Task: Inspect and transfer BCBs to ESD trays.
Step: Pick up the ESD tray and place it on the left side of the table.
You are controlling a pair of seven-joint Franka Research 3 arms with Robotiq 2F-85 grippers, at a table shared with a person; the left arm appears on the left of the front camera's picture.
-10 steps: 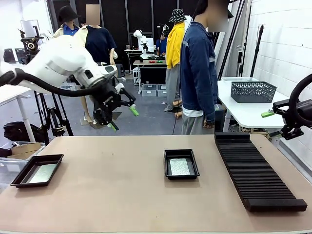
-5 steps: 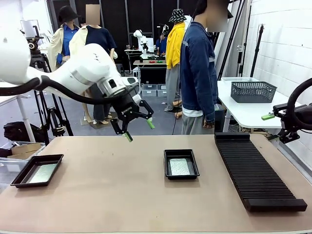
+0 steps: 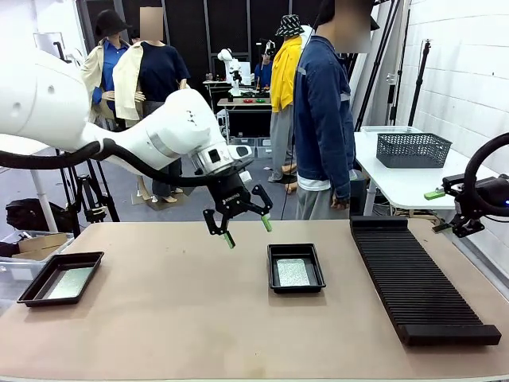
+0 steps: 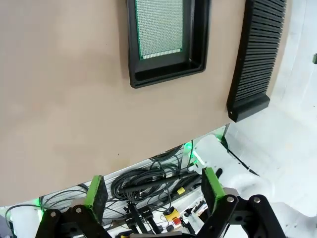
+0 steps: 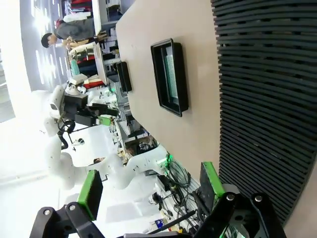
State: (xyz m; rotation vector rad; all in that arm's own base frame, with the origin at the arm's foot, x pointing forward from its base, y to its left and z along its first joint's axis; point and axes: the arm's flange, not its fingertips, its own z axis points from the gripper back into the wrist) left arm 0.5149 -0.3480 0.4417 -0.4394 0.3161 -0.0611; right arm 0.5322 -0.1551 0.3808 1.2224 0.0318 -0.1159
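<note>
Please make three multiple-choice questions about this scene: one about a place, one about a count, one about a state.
1. Where is the left gripper?
A. above the table, left of the middle tray
B. inside the slotted rack
C. resting in the left tray

2. How many black trays lie on the table?
A. one
B. two
C. four

3. What is the left gripper's state?
A. shut on a board
B. open, holding nothing
C. shut, empty

Key: 1 A, it hangs beside the middle tray. 2 B, the middle tray and the left tray. 3 B, its green pads stand apart.
</note>
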